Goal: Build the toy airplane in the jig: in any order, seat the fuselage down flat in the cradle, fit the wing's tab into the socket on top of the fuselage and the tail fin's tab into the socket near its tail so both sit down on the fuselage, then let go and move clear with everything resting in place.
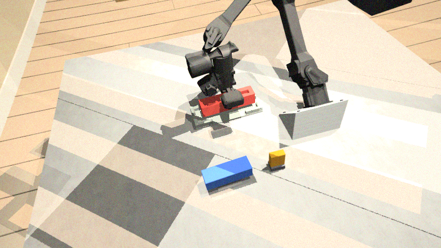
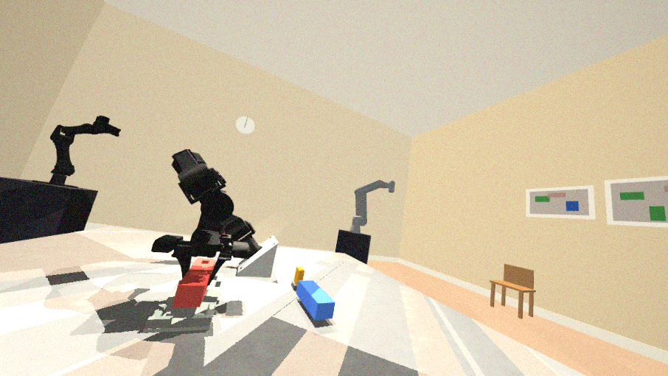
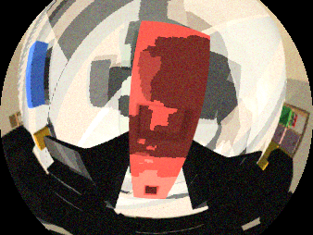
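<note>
My gripper (image 1: 227, 97) (image 2: 205, 259) is shut on the red fuselage (image 1: 210, 104) (image 2: 191, 284) (image 3: 165, 103), gripping it across its middle. The fuselage hangs just above the pale grey jig cradle (image 1: 251, 110) (image 2: 180, 322), along its length. A small dark socket shows on the fuselage's top in the wrist view. The blue wing (image 1: 226, 172) (image 2: 315, 298) (image 3: 37, 72) lies flat on the table in front of the jig. The small yellow tail fin (image 1: 276, 159) (image 2: 298, 275) stands just right of the wing.
The arm's white wedge-shaped base (image 1: 311, 120) (image 2: 259, 261) stands right of the jig. The table top has grey and beige stripes with shadows. Other robot arms and a wooden chair (image 2: 513, 287) stand far off in the room.
</note>
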Available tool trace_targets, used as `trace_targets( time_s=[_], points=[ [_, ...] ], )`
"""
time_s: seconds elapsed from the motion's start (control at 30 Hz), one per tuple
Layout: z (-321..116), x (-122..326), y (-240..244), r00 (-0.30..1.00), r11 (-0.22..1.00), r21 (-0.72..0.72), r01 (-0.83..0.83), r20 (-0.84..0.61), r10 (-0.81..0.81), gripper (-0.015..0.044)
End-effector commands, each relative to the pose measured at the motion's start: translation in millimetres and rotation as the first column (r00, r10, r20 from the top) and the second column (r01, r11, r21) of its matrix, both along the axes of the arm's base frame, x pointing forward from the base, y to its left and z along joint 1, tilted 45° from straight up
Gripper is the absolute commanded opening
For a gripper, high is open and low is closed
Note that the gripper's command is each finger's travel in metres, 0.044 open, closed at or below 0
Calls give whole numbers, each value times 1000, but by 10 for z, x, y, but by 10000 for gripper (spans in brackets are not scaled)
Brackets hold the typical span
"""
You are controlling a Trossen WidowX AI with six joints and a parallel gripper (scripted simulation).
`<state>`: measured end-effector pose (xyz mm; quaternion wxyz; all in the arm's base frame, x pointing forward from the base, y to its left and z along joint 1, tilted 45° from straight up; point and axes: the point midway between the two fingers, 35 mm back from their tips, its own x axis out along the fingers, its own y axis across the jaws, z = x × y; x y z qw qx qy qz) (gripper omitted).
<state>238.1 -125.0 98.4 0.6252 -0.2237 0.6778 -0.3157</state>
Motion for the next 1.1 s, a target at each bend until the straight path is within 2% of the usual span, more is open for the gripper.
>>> trace_targets(
  time_s=[0.0, 0.13, 0.67, 0.9, 1.07],
  points=[
    [3, 3, 4, 1000, 1000, 0, 0, 1, 0, 135],
    [3, 3, 4, 1000, 1000, 0, 0, 1, 0, 30],
    [3, 3, 4, 1000, 1000, 0, 0, 1, 0, 440],
    [66, 33, 74, 1000, 1000, 3, -8, -3, 8, 440],
    [574, 131, 602, 997, 998, 9, -64, -42, 65, 440]
  ],
)
